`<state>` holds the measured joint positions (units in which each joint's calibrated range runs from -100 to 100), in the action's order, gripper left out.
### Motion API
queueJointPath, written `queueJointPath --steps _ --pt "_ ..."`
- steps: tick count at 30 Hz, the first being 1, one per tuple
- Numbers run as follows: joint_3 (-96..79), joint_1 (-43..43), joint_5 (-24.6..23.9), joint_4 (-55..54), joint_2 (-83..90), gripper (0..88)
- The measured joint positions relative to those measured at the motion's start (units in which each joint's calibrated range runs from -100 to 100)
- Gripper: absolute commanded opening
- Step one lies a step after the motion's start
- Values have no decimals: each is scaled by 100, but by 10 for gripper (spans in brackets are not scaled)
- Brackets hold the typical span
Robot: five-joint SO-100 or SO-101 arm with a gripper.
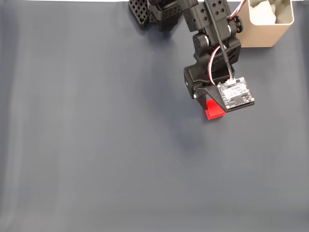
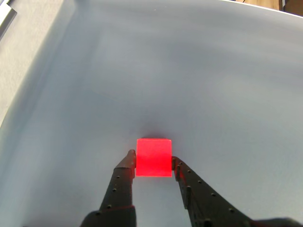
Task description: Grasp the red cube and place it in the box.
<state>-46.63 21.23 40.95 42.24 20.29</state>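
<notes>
The red cube (image 2: 154, 157) sits between my two black fingertips in the wrist view, each tip touching one of its sides. My gripper (image 2: 153, 161) is shut on it, low over the dark grey mat. In the fixed view the gripper (image 1: 208, 102) points down at the mat right of centre, and the red cube (image 1: 214, 112) pokes out below the wrist's small circuit board. The beige box (image 1: 263, 36) stands at the top right corner, apart from the arm, with something white inside it.
The dark grey mat (image 1: 96, 145) covers most of the table. The arm's black base (image 1: 159, 12) stands at the top centre, just left of the box. In the wrist view a pale table edge (image 2: 19, 61) runs along the left.
</notes>
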Motion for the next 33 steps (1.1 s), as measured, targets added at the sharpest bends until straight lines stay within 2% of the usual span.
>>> queueJointPath --steps 5,16,27,33 --pt "118 0 137 357 196 33" --pt "1175 256 430 1990 1213 2" --pt "2769 1263 606 3753 1890 2" --pt "3315 1962 698 4346 2033 2"
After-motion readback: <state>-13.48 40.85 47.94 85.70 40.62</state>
